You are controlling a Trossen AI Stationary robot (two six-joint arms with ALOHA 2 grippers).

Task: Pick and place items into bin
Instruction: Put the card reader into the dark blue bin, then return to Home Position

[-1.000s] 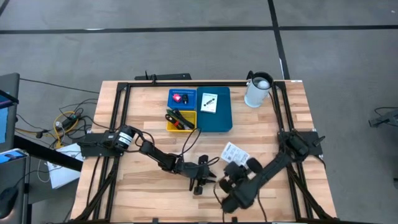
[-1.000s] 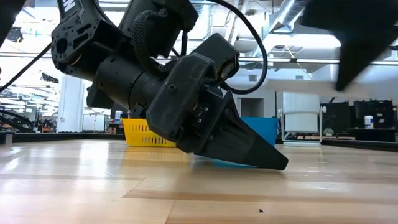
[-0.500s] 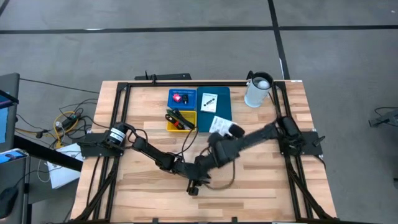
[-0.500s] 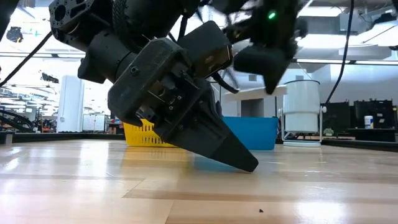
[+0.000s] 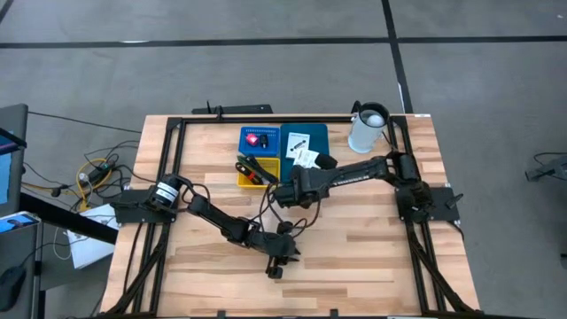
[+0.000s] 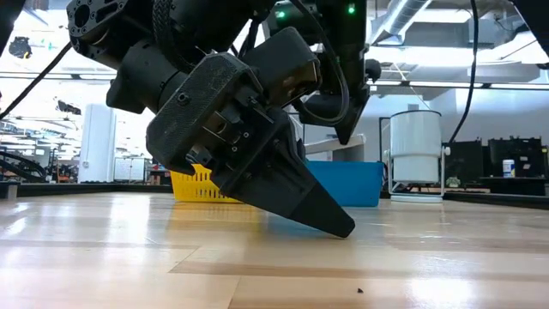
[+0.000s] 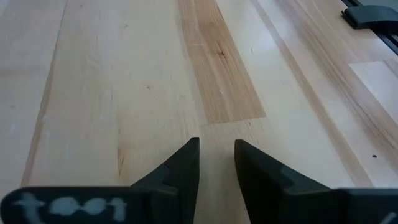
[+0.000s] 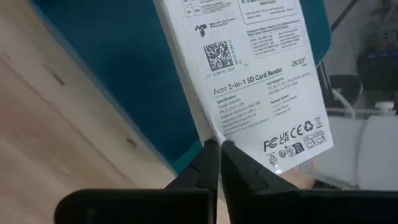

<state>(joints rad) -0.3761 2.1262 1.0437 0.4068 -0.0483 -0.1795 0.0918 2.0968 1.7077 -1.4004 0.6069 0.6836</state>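
My right gripper (image 5: pixel 304 170) is shut on a white printed packet (image 8: pixel 249 93) and holds it over the blue bin (image 5: pixel 317 173). Another white card (image 5: pixel 299 142) lies on the bin's floor. Beside the bin, a small blue tray holds a red piece (image 5: pixel 254 140). A yellow tray (image 5: pixel 257 173) beside it holds green and black pens. My left gripper (image 5: pixel 275 266) stands near the table's front middle, pointing down at a slant. Its fingers (image 7: pixel 186 163) are a little apart, with only bare wood between them. My right gripper pinches the packet's long edge (image 8: pixel 213 132) between its two fingertips. The fingers come slanting down from the table's near side. The packet is lifted clear above the bin, its printed face toward the wrist camera, reaching out past the fingers.
A white jug (image 5: pixel 368 128) stands at the table's far right, close to the bin. Black frame rails (image 5: pixel 168 168) run along the table's left, right and far sides. Bare wood lies around my left gripper (image 6: pixel 339 227).
My right gripper has swung from the table's near right toward the far edge, carrying the packet over the blue bin, and its wrist has rolled. My left gripper has tipped a little steeper and lifted its fingertips slightly.
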